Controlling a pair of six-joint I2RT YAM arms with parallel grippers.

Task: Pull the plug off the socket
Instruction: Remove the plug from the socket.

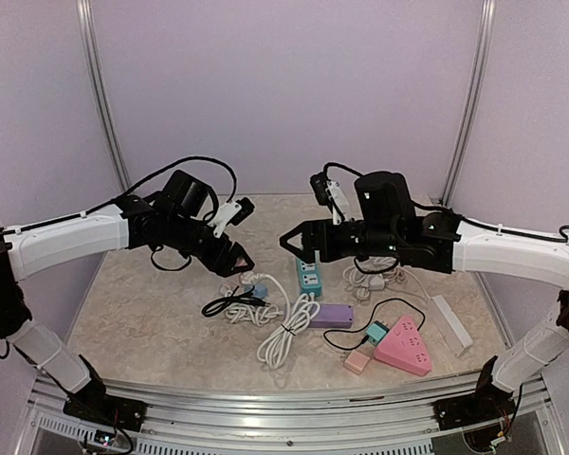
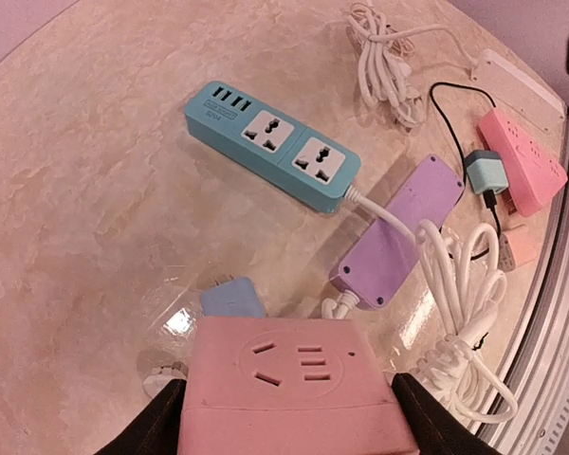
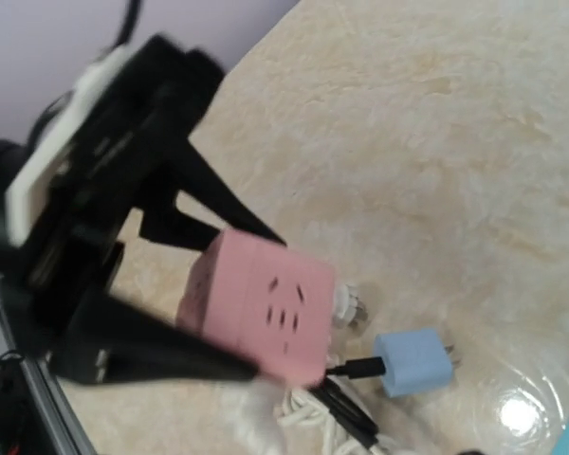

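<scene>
Since the plug (image 3: 412,360) still hangs from the socket (image 2: 289,370) pinched in the left gripper (image 2: 289,427), the pull is not done. Right gripper (image 1: 297,239) spread, empty. Next: close it on the plug; pull the plug off the socket.

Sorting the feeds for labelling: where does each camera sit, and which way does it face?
Top: above, behind the arms, looking down on the table; both arms show.
Left wrist: looks down past its fingers, clamping the pink socket.
Right wrist: faces the left gripper and blue plug; own fingers unseen.
Both wrists share the pink socket.
</scene>
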